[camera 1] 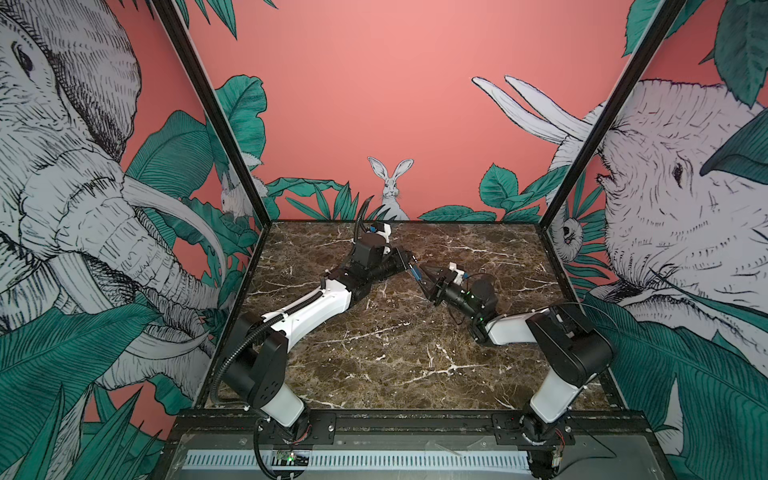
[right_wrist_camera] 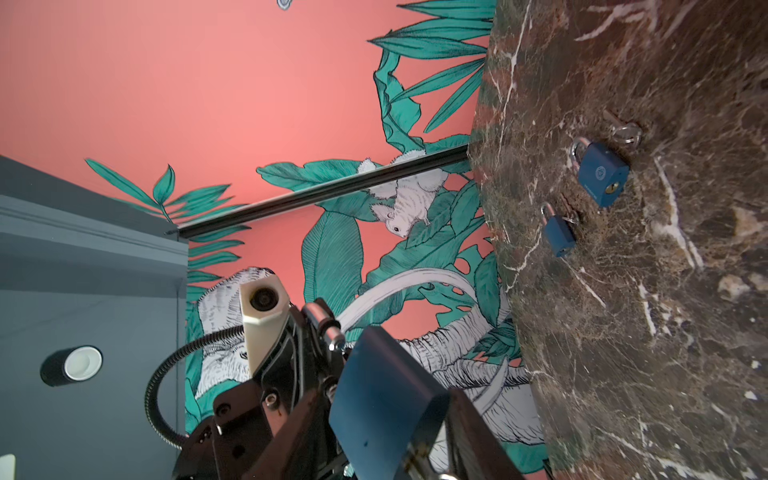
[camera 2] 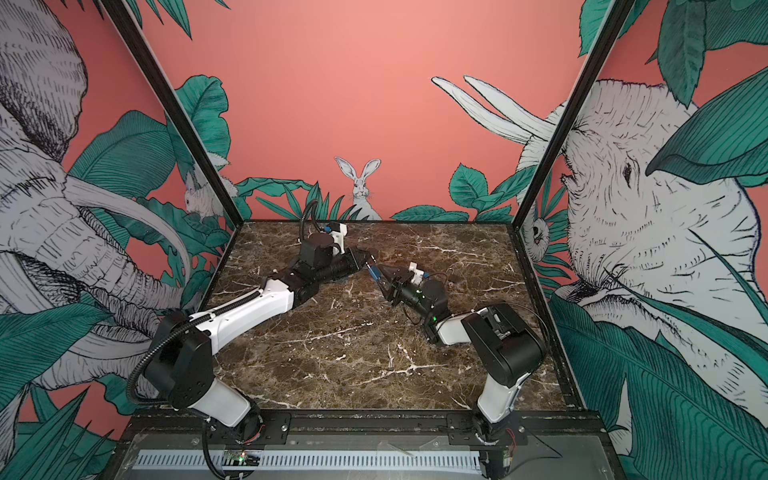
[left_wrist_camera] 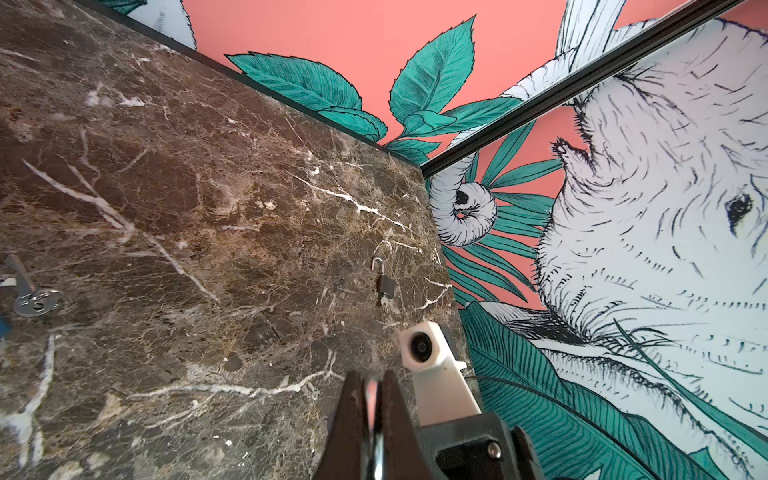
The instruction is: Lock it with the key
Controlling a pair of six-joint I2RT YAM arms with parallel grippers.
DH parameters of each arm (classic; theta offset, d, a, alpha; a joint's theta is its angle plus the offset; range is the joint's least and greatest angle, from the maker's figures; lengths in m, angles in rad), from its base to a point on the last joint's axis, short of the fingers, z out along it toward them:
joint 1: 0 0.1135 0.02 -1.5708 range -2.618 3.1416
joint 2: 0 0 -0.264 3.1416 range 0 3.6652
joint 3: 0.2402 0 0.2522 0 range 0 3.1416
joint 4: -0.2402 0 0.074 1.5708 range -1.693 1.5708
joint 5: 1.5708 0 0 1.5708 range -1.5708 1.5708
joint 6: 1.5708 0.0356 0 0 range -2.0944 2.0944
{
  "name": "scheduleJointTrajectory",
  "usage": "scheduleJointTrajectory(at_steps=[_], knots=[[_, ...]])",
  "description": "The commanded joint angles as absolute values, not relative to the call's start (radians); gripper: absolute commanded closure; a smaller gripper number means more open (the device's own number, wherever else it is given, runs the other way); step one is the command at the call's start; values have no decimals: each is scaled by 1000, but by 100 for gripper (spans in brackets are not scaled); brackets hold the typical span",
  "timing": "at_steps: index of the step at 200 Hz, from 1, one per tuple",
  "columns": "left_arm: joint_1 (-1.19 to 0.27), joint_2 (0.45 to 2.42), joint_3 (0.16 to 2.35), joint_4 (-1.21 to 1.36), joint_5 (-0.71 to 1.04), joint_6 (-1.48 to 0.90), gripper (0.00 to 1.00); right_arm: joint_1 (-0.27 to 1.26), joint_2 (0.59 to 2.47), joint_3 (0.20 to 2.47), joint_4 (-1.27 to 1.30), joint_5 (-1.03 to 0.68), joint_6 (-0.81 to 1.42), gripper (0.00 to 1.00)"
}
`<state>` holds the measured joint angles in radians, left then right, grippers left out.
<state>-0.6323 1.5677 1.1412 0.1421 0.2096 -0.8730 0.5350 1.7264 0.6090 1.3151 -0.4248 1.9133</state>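
In both top views a blue padlock [camera 1: 414,273] [camera 2: 375,273] hangs above the marble table between the two grippers. The right wrist view shows its blue body [right_wrist_camera: 386,399] filling the gap of my right gripper [right_wrist_camera: 390,395], with a finger against each side. My left gripper [left_wrist_camera: 372,380] is shut on a thin metal key [left_wrist_camera: 376,440]. In the top views the left gripper [camera 1: 409,261] meets the padlock from the far left and the right gripper [camera 1: 424,277] from the right. Whether the key sits in the keyhole is hidden.
Two more blue padlocks [right_wrist_camera: 602,172] [right_wrist_camera: 559,235] and a loose key [right_wrist_camera: 623,129] lie on the table. A small dark padlock with its shackle open [left_wrist_camera: 384,282] lies near the right table edge. Another key [left_wrist_camera: 29,291] lies farther off. Printed walls enclose three sides.
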Motion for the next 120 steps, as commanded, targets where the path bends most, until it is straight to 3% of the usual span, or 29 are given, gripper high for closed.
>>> scheduleJointTrajectory(at_steps=[1, 120], knots=[[-637, 1540, 1146, 146, 216, -888, 100, 531, 1679, 637, 1410, -432, 1885, 58], [-636, 1574, 1182, 95, 233, -902, 100, 531, 1649, 644, 1409, -439, 1806, 73]])
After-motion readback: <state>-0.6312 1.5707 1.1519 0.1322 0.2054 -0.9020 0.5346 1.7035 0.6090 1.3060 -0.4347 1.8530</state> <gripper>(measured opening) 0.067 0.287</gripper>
